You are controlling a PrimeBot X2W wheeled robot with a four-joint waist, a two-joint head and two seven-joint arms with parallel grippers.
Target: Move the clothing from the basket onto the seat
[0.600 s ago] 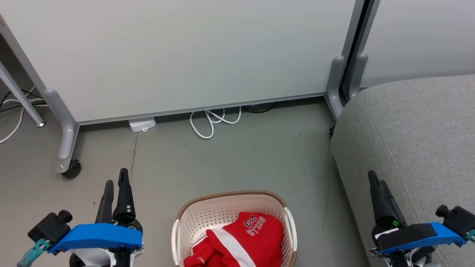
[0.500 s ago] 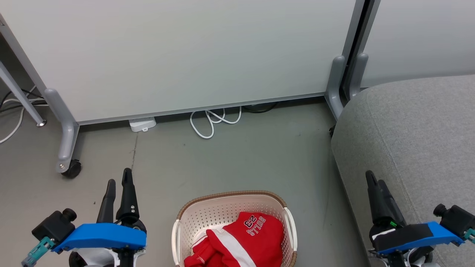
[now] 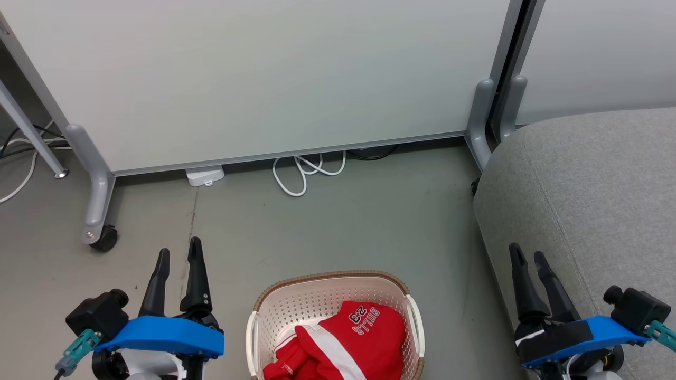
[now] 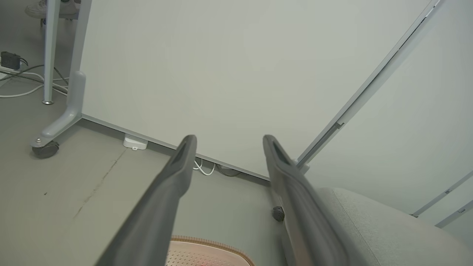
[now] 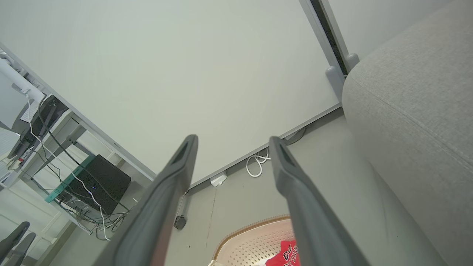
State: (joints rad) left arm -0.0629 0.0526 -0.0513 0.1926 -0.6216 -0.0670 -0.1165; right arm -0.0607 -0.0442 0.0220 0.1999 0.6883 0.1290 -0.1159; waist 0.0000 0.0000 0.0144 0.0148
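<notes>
**Both grippers open, clothing sits in the basket**

Head view: at lower left, the left gripper (image 3: 179, 248) has its fingers spread with nothing between them. At lower right, the right gripper (image 3: 526, 251) is parted too, showing against the near edge of the seat (image 3: 591, 184), the grey cushion down the right side. At bottom centre the basket (image 3: 332, 275) stands on the floor with the clothing (image 3: 343, 343) heaped inside, "BULLS 23" upside down. A white cable (image 3: 303, 177) coils at top centre.

Left wrist view: the fingers are wide apart and empty. The basket rim is at the bottom edge and the seat at lower right.

Right wrist view: the fingers are apart. The basket is at the bottom with red clothing peeking out, and the seat is on the right.
</notes>
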